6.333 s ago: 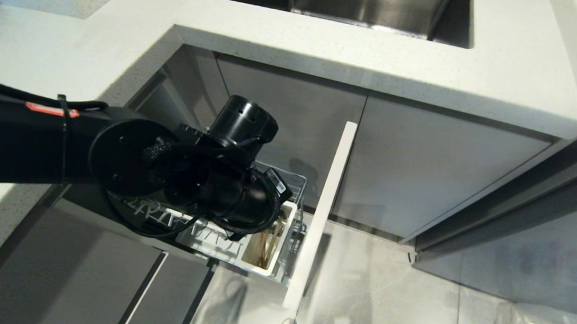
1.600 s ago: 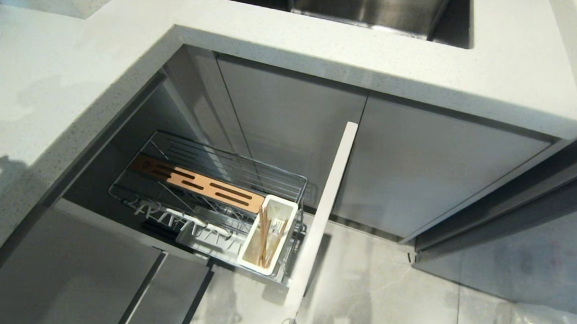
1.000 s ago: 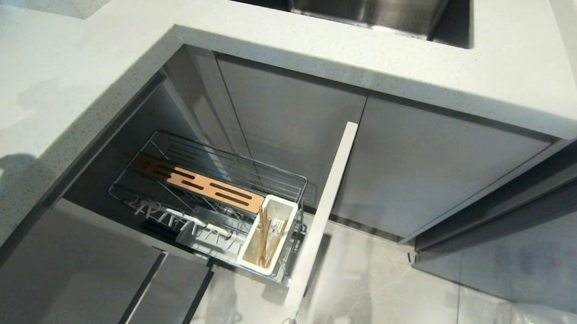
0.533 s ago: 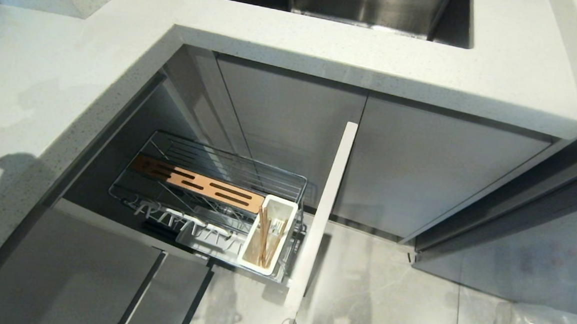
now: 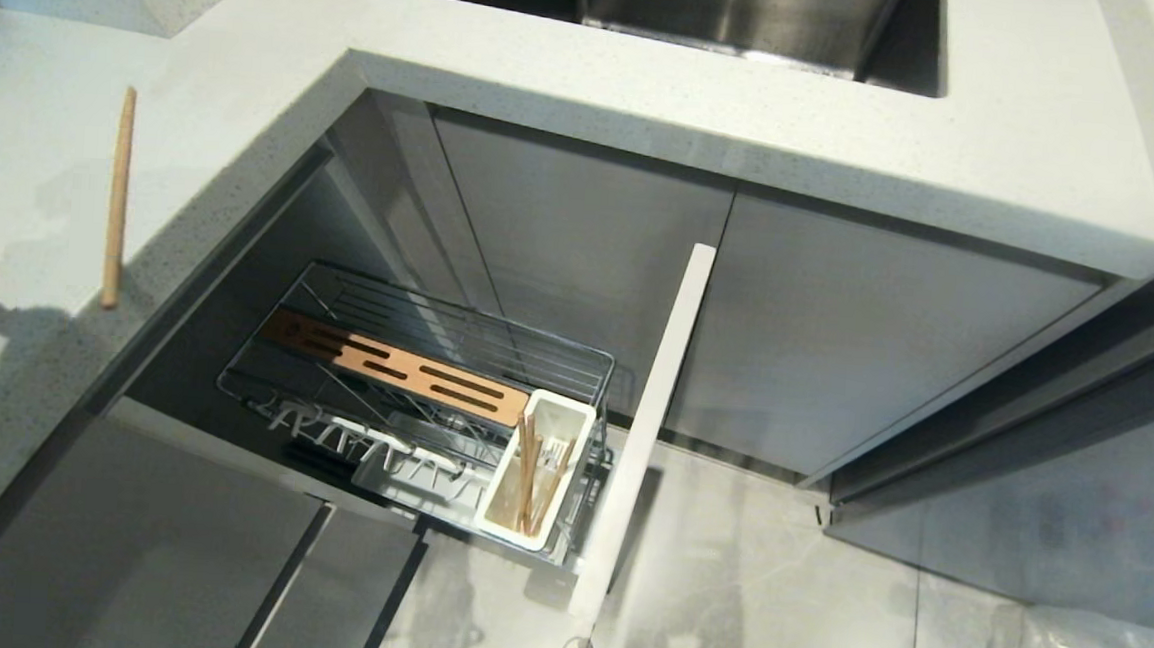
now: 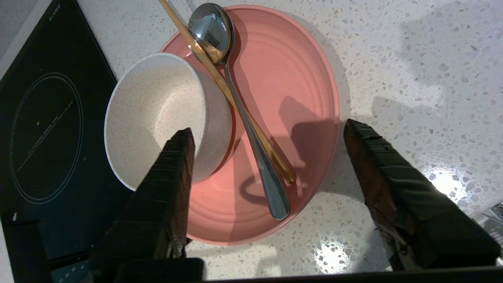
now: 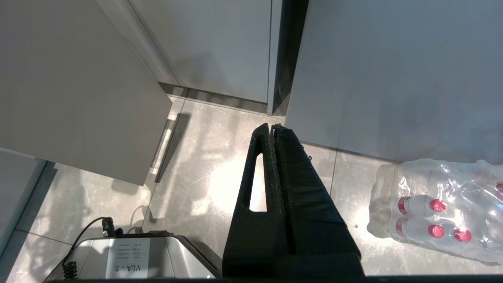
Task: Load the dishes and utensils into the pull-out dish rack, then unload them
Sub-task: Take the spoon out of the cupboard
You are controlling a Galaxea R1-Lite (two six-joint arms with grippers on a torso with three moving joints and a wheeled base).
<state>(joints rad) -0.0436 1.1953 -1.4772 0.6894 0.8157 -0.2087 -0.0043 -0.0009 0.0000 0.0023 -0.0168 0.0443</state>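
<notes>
In the left wrist view, the pink plate (image 6: 283, 98) lies on the speckled counter with the cream bowl (image 6: 157, 114) standing on it. The grey spoon (image 6: 251, 137) and one wooden chopstick (image 6: 220, 82) lie loose across the plate beside the bowl. My left gripper (image 6: 268, 127) hangs open just above them, holding nothing. In the head view, another chopstick is in mid-air over the counter at the left. The pull-out dish rack (image 5: 414, 374) stands drawn out below, and more chopsticks (image 5: 527, 481) stand in its white cutlery box (image 5: 570, 434). My right gripper (image 7: 273, 126) is parked, shut, over the floor.
The rack's pale drawer front (image 5: 646, 428) juts out over the floor. A steel sink (image 5: 736, 13) is set in the counter at the back. A black induction hob (image 6: 39, 137) lies beside the plate. A wrapped pack of bottles (image 7: 444, 208) sits on the floor.
A chopstick is now in mid-air over the counter at the left of the head view, where none showed before. The left arm, earlier over the rack's cutlery box, had left that view well before.
</notes>
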